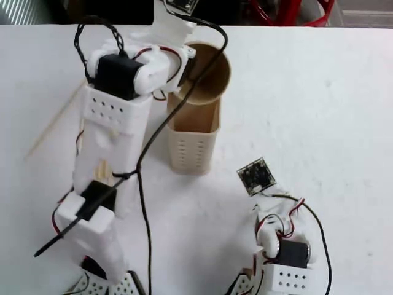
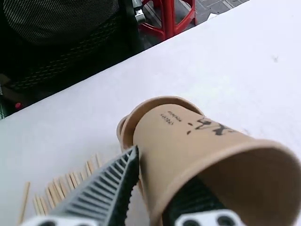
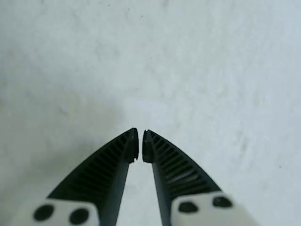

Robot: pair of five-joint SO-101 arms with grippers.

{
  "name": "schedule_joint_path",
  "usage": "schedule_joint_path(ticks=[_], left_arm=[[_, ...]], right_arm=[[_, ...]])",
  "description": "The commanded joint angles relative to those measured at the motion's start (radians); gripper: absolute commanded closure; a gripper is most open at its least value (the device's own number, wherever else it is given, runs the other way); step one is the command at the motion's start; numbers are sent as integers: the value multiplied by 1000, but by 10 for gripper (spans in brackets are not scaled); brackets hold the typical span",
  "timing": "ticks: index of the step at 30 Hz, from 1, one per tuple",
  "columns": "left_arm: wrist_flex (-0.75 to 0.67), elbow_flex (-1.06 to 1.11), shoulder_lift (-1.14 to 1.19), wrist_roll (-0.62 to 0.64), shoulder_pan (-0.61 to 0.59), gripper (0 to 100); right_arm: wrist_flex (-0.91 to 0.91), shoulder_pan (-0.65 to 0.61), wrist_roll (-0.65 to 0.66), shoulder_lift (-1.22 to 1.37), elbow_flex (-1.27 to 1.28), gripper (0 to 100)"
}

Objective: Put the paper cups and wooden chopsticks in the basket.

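Tan paper cup point(image 2: 202, 141), dark printing, tilted in left claw point(image 2: 159, 178).

**One overhead camera and two wrist cameras, all over the same white desk point(image 1: 331, 110).**

The high view looks steeply down from well above, with the desk's far edge along its top. The left wrist camera sits close behind the left hand point(image 2: 160, 183) and faces low across the desk toward that far edge. It shares the paper cup point(image 2: 197, 141) and the red frame point(image 2: 169, 19) with the high view. The right wrist camera looks almost straight down past the right hand point(image 3: 140, 141), close to bare desk.
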Motion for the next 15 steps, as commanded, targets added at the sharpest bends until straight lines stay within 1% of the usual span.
schedule_joint_path(ticks=[1, 7, 15], left_arm=[[-6, -28, -8, 31, -8, 909], [-18, -37, -8, 40, -8, 908], [-80, -37, -10, 34, -8, 909]], right_arm=[[10, -10, 11, -5, 8, 967], [10, -8, 11, -5, 8, 967], [10, -10, 11, -5, 8, 967]])
